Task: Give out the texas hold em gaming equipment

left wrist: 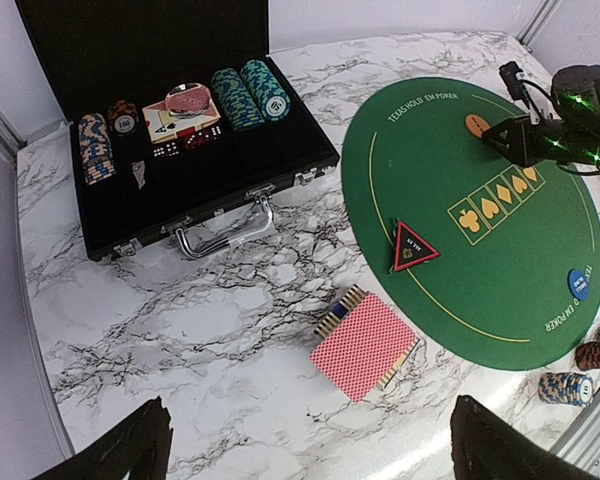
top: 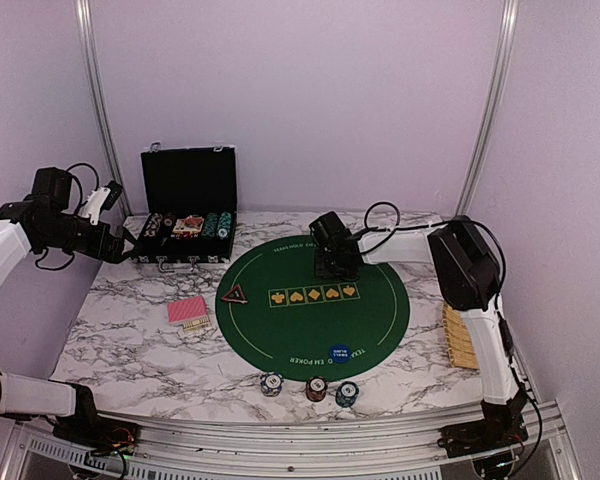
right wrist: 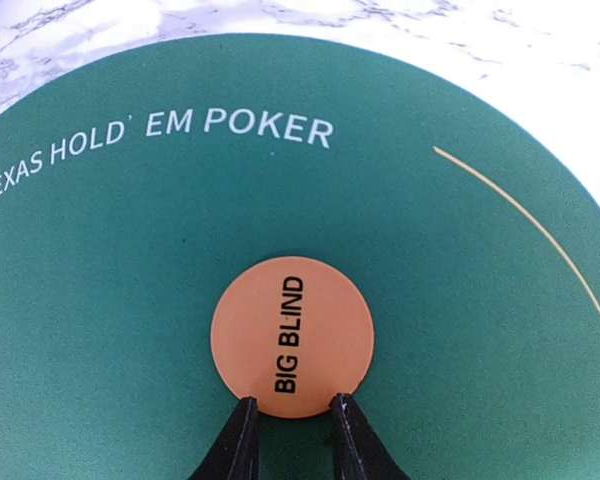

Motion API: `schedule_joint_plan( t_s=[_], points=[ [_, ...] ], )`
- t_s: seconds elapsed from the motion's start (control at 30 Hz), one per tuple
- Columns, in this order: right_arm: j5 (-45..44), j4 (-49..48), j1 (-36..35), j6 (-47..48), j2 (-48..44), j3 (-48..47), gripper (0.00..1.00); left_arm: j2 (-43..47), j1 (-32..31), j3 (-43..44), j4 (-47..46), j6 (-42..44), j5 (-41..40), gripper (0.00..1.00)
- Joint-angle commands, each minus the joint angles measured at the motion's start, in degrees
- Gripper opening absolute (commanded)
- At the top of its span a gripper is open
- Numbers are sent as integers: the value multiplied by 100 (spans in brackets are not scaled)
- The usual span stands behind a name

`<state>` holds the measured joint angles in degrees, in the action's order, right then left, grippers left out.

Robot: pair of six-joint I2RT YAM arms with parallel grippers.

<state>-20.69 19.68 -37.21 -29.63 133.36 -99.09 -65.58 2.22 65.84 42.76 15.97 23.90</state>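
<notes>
Marble-look surface.

Far left: left claw hangs above the surface, fingers wide apart with nothing between them, just left of the case.

Case: black, lid up, at the far left. Inside are rows of case chips, face-up cards and dice.

Near of the case, on bare marble: deck, red backs up, slightly fanned, just left of the mat.

Triangle button: black with a red border, flat on the mat's left edge.

Mat: round, green, lettered TEXAS HOLD'EM POKER, with a row of yellow suit marks across its middle.

Three short stacks stand on the marble just near of the mat, side by side and apart from each other: white chips, red chips, teal chips.

Orange button: marked BIG BLIND, flat on the far part of the mat. Right claw is low over it, fingers a narrow gap apart, tips at the button's rim. I cannot tell if they touch it.

Blue button: flat on the mat's near edge.

Tray: woven, yellow, at the right edge of the surface.
</notes>
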Motion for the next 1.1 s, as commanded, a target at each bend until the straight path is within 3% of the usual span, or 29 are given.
schedule_joint_plan(
  t_s=[0.0, 0.17, 0.3, 0.57, 0.83, 1.07],
  points=[
    [604, -85, 118, 383, 237, -397, 26, 10, 29, 157, 186, 139, -72, 99],
    [654, 107, 146, 638, 168, -592, 28, 47, 25, 128, 203, 176, -74, 99],
    [710, 210, 138, 761, -302, -422, 38, 53, 27, 122, 224, 195, -74, 99],
    [1247, 472, -347, 1049, -2143, 1072, 60, 81, 28, 122, 310, 240, 44, 99],
    [1274, 779, -1349, 929, -3224, 3082, 58, 207, 27, 34, 407, 311, 99, 99],
    [1312, 837, -1622, 907, -3371, 3510, 55, 497, 32, -85, 499, 303, 113, 99]
  ],
)
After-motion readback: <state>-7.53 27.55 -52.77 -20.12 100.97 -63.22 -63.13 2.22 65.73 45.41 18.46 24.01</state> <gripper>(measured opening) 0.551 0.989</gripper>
